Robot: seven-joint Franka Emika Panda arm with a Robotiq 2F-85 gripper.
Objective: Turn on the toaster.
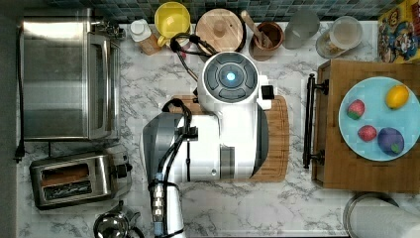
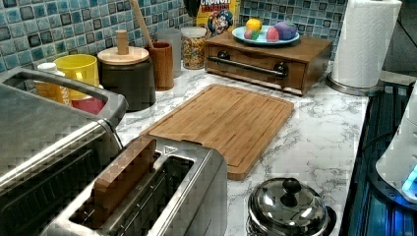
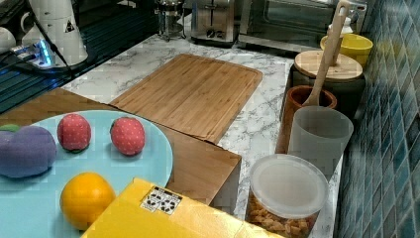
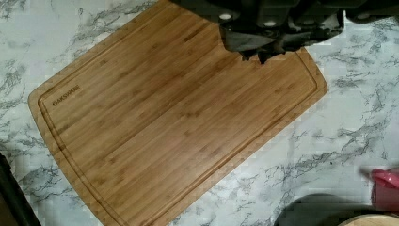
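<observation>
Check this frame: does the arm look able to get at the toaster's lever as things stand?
Probably yes. The toaster sits at the top view's lower left with its black lever facing the arm. Bare counter lies between; the small pot stands just beside it.

Warm wood and steel on grey-veined white marble

The bench (image 1: 297,208) is white marble with grey veins; the cutting board (image 4: 179,122) is honey-brown bamboo with fine lengthwise grain. The toaster (image 1: 74,179) is shiny steel with dark slots — one holds a brown slice — and a black knob. Behind runs a blue-green mosaic tile wall (image 2: 44,27). At the top view's 3 o'clock, a pale blue plate (image 1: 369,144) carries red, yellow and purple fruit. The arm (image 1: 218,134) is white.
</observation>
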